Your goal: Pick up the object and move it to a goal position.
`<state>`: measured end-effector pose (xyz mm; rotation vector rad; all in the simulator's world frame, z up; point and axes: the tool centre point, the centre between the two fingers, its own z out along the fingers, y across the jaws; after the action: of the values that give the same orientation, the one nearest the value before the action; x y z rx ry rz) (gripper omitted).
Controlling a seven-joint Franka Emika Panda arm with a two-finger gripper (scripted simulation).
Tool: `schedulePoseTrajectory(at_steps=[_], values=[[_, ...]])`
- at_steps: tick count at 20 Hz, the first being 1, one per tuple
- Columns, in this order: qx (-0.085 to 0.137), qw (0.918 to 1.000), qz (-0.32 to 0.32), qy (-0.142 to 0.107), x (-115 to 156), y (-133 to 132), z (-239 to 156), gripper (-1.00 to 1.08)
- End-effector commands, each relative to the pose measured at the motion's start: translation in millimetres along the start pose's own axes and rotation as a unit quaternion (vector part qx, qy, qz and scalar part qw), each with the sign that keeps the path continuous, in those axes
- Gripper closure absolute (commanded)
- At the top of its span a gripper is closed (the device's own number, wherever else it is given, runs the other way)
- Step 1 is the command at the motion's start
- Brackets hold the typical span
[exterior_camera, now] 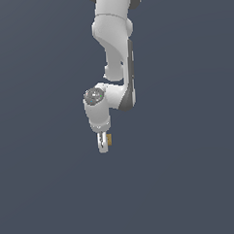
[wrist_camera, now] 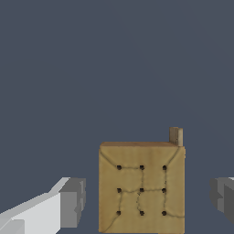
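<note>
The tan-brown cube point(wrist_camera: 141, 187) fills the lower middle of the wrist view, with a grid of small dark dots on the face toward the camera. It lies between my two grey finger pads point(wrist_camera: 73, 203), with a gap on each side. Neither pad touches it. My gripper point(wrist_camera: 147, 201) is open around the cube. In the exterior view the cube point(exterior_camera: 110, 137) is a tiny tan spot beside the white gripper point(exterior_camera: 105, 142), which points down from the arm. I cannot tell whether the cube rests on the floor.
A plain dark grey-blue surface point(exterior_camera: 190, 183) fills both views. The white arm point(exterior_camera: 115, 51) reaches down from the top middle of the exterior view. A small tan stub point(wrist_camera: 176, 136) sticks up behind the cube's far corner.
</note>
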<state>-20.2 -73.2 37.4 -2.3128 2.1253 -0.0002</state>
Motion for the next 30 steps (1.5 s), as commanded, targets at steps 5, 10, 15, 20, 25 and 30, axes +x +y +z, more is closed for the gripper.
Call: schedulePoseTrajectory(at_steps=[5,10,15,20,25,30], values=[[0.0,1.0,0.001,0.0,-0.1,0.3,24.4,-0.92],[0.0,1.0,0.001,0.0,-0.1,-0.1,26.8,1.08],[0.0,1.0,0.001,0.0,-0.1,-0.1,26.8,1.08],[0.0,1.0,0.001,0.0,0.1,-0.8,25.6,1.08],[0.0,1.0,0.001,0.0,3.4,-7.3,19.4,1.08],[0.0,1.0,0.001,0.001,10.9,-22.4,5.0,1.08]])
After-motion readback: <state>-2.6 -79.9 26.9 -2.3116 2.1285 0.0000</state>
